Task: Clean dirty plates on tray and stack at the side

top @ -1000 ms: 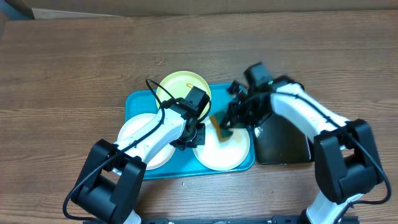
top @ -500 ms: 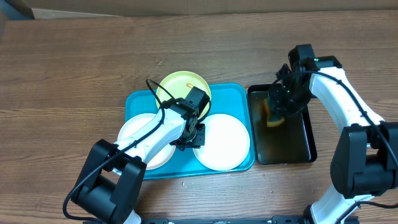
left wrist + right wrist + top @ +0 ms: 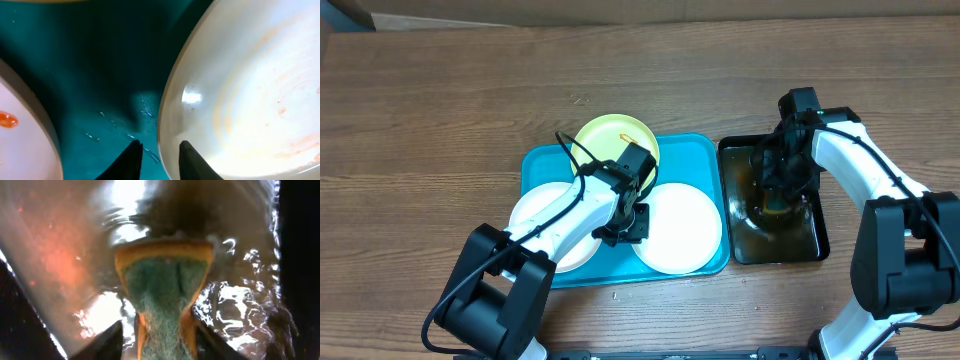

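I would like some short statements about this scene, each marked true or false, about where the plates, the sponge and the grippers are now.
1. The yellow-green plate lies at the far edge of the teal tray. True.
2. The sponge rests on a plate. False: it is in the water of the black tray, between the fingers of the right gripper.
3. The left gripper is at the rim of the right white plate. True.
4. The left white plate is spotless. False: an orange smear shows on it.
5. Plates are stacked beside the tray. False: all three are on it.
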`<action>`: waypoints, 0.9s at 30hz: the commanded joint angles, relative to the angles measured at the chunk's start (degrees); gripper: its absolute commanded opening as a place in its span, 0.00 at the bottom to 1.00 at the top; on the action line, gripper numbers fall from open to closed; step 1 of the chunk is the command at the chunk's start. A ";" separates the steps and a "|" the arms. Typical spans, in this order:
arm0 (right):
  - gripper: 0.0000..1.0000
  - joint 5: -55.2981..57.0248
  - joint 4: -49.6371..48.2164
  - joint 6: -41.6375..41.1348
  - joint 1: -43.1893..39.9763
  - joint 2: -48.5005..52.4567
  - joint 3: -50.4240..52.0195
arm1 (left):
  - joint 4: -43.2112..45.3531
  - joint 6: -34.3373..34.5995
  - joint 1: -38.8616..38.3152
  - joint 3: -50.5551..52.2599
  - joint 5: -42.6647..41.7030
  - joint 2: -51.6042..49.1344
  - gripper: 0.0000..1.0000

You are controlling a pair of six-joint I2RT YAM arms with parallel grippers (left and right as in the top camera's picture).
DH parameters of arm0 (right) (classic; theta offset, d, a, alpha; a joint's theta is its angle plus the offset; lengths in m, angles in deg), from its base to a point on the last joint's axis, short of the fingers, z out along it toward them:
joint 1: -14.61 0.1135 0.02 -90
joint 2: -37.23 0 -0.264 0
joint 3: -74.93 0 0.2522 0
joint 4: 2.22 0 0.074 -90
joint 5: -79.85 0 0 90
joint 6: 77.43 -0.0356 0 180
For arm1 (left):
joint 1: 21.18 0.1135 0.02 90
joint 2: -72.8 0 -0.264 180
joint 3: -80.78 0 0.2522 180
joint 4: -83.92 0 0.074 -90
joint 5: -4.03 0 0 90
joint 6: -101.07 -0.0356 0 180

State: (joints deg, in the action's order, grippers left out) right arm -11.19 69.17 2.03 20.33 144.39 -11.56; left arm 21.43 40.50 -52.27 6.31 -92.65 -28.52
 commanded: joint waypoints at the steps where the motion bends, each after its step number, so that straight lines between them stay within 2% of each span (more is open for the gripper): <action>1: 0.53 0.22 0.17 -1.73 -0.37 -1.49 -1.14 | 0.07 -0.68 -0.07 0.72 -0.44 -0.59 0.27; 2: 0.54 -0.72 0.92 -1.73 -0.66 -1.49 -2.16 | 0.09 -0.68 -0.07 0.72 -0.44 -0.59 0.31; 4: 0.56 -3.13 2.54 -1.70 -1.46 -1.51 -4.72 | 0.15 -0.68 -0.07 0.74 -0.44 -0.59 0.44; 6: 0.57 -5.42 4.17 -1.70 -2.54 -1.51 -7.74 | 0.48 -0.68 -0.07 0.96 -0.44 -0.59 0.48; 9: 0.58 -6.58 5.77 -1.73 -4.63 -1.51 -11.50 | 0.96 -0.68 -0.07 1.42 -0.46 -0.59 0.47; 11: 0.59 -6.84 5.95 -1.75 -6.14 -1.51 -12.41 | 1.01 -0.68 -0.07 1.46 -0.50 -0.59 0.42; 12: 0.63 -6.84 5.95 -1.75 -6.84 -1.51 -12.44 | 1.03 -0.68 -0.07 1.46 -0.50 -0.59 0.38; 15: 0.82 -6.78 6.34 -1.70 -8.68 -1.49 -12.41 | 1.05 -0.68 -0.07 1.46 -0.66 -0.59 0.29; 17: 0.97 -6.75 6.64 -1.68 -9.68 -1.49 -12.41 | 1.03 -0.68 -0.07 1.46 -0.83 -0.59 0.25; 18: 1.00 -6.64 6.69 -1.66 -10.16 -1.49 -12.41 | 0.98 -0.70 -0.07 1.46 -0.92 -0.59 0.22; 20: 1.00 -5.42 7.06 -1.66 -11.04 -1.49 -12.41 | 0.26 -0.74 -0.04 1.33 -1.14 -0.57 0.14; 24: 1.00 -4.83 7.19 -1.66 -11.39 -1.49 -12.41 | -1.31 -1.07 0.07 0.68 -1.07 -0.44 0.04; 27: 1.00 -4.83 7.19 -1.66 -11.37 -1.49 -12.41 | -2.19 -1.99 0.22 -0.46 -0.85 0.04 0.04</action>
State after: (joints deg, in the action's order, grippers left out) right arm -16.72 76.55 0.56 9.03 144.21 -23.06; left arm 20.60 40.48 -51.99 6.72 -93.26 -28.52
